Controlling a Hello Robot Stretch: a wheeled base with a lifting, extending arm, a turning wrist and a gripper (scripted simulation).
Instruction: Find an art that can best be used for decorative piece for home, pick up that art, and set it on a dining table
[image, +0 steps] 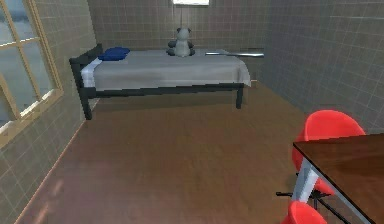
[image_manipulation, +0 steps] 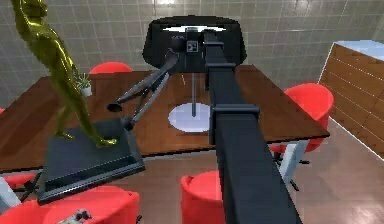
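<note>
1. The golden statue (image_manipulation: 52, 75) is the art in question. It is being held tilted in the air by the gripper, its dark square base (image_manipulation: 90, 158) sticking out past the near edge of the dining table (image_manipulation: 270, 105), towards the arm side view's left.
2. The arm (image_manipulation: 240, 150) is reaching out across the tabletop, and the gripper (image_manipulation: 122, 108) is pointing down to the base's far corner. I am judging that it is going low on the base because the tall figure would tip if taken higher.
3. The statue is partly over the wood, and the gripper is grasping it.
4. A black lamp (image_manipulation: 195, 40) is standing in the middle of the tabletop, just beside the arm, so any pulling back is calling for care.
5. The base is hanging out past the near edge, above a red chair (image_manipulation: 95, 205). Probably the task is nearly finishing, but carrying it further in before lowering it would be making it safer.
6. In the forward view, the table's corner (image: 350, 165) is showing at the right, and a bed (image: 165, 70) is standing by the far wall.
</note>
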